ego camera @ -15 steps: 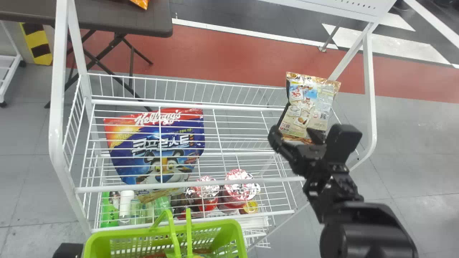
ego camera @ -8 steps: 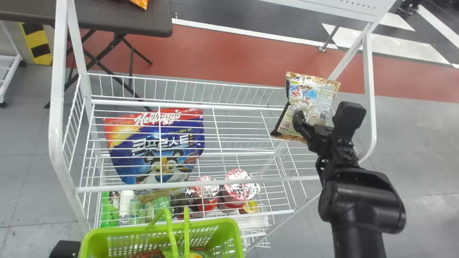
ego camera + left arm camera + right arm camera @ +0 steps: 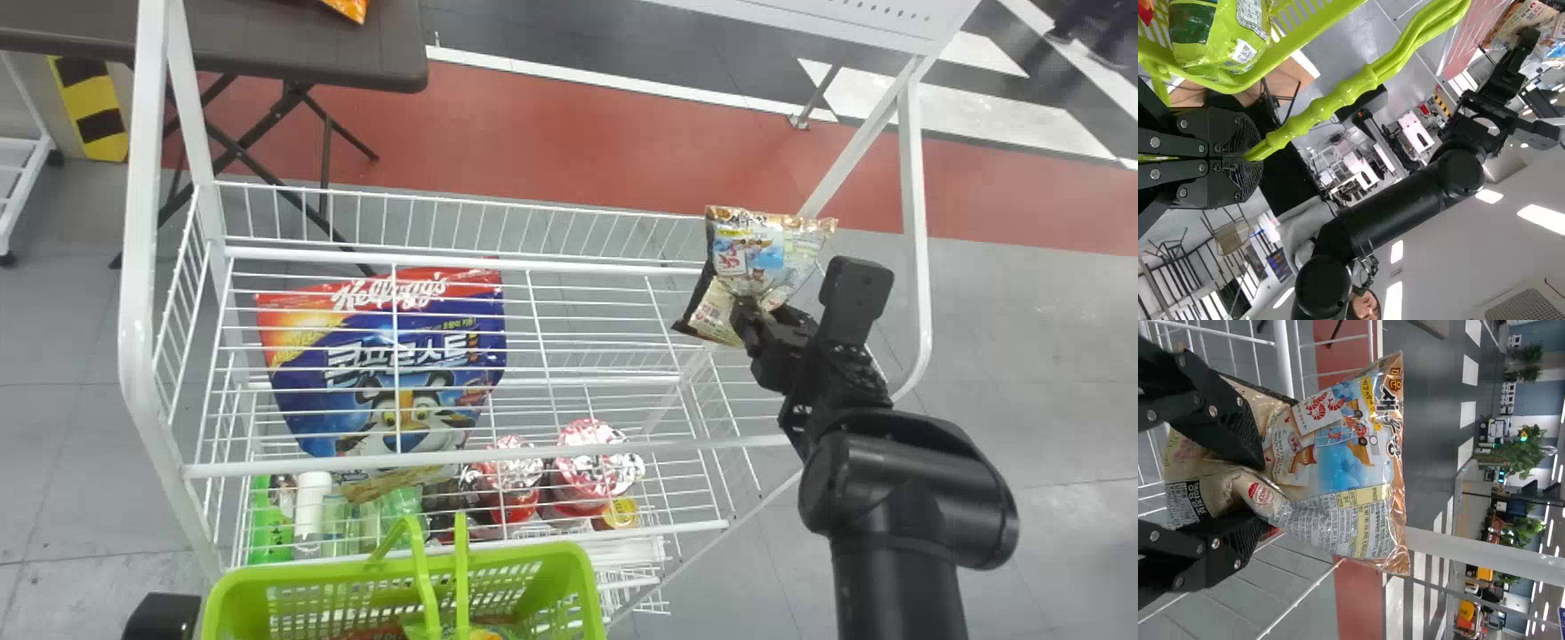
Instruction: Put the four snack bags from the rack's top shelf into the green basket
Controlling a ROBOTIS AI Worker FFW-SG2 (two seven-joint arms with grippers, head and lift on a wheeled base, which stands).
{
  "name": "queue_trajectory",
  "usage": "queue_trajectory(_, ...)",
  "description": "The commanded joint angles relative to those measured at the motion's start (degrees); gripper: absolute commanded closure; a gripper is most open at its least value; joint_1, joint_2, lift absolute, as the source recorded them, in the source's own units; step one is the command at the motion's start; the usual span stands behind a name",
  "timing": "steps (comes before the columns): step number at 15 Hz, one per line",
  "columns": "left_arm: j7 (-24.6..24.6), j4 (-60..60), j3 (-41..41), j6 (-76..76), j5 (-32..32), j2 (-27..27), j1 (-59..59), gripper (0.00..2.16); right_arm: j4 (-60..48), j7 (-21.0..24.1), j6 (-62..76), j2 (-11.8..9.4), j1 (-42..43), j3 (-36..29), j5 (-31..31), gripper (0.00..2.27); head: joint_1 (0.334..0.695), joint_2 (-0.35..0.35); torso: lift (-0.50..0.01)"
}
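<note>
Snack bag (image 3: 756,253) creases and dips as the right end effector (image 3: 1263,492) pinches it at the rack's (image 3: 135,311) far right, apparently secured for the green basket (image 3: 507,558), whose handles the left end effector (image 3: 1248,157) holds.

wht rack (image 3: 311,466) w/ blue bag (image 3: 307,418)

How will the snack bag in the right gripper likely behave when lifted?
The snack bag will probably crumple rather than stay stiff, since its thin film puckers in the right gripper. It looks puffed up, so likely light for its size. The shiny film might slip, though the ridged finger pads should help.
</note>
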State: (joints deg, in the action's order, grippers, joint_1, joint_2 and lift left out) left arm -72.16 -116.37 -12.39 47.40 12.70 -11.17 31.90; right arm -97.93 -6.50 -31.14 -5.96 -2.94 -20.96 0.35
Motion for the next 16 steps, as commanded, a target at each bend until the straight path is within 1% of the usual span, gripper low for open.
queue_trajectory(1,0.0,-0.1,0.0,0.0,0.0,0.1,0.0,1.73,-6.7,0.1,0.4,0.4,-4.9,-0.3,-3.2,2.19,0.695,-0.35,0.0)
queue_trajectory(3,0.0,-0.2,-0.2,0.0,-0.1,0.2,0.0,1.73,-13.4,0.1,1.8,0.9,-9.7,-0.7,-5.8,2.19,0.695,-0.35,0.0)
queue_trajectory(5,0.0,-0.3,-0.4,0.0,-0.2,0.2,0.0,1.73,-21.2,-0.1,1.5,0.9,-15.0,-0.8,-9.2,2.19,0.695,-0.35,0.0)
queue_trajectory(7,0.1,-0.4,-0.4,0.0,-0.3,0.4,0.0,1.73,-31.4,-1.1,-3.8,1.0,-21.2,-1.4,-14.2,2.19,0.695,-0.35,0.0)
queue_trajectory(8,0.0,-0.4,-0.4,0.0,-0.3,0.4,0.1,1.73,-36.2,-1.6,-7.8,1.4,-23.9,-1.5,-16.1,2.19,0.695,-0.35,0.0)
queue_trajectory(10,0.0,-0.5,-0.3,-0.2,-0.3,0.5,0.4,1.73,-46.0,-5.0,-17.2,3.6,-30.6,-1.5,-19.3,2.19,0.695,-0.35,0.0)
queue_trajectory(11,0.1,-0.6,-0.2,-0.3,-0.3,0.5,0.7,1.73,-48.8,-6.2,-21.4,4.3,-32.7,-1.5,-20.6,2.19,0.695,-0.35,0.0)
queue_trajectory(13,0.2,-0.8,0.2,-1.6,-0.3,0.8,1.8,1.73,-53.1,-9.0,-36.3,4.3,-35.3,-2.0,-23.8,2.19,0.695,-0.35,0.0)
queue_trajectory(15,0.4,-1.0,0.2,-1.6,-0.3,0.8,1.9,1.73,-55.0,-12.1,-48.4,4.5,-37.7,-5.1,-28.0,2.19,0.695,-0.35,0.0)
queue_trajectory(16,0.4,-1.0,0.1,-1.7,-0.3,0.8,1.9,1.73,-55.4,-14.1,-54.8,4.4,-38.4,-6.3,-29.1,2.19,0.695,-0.35,0.0)
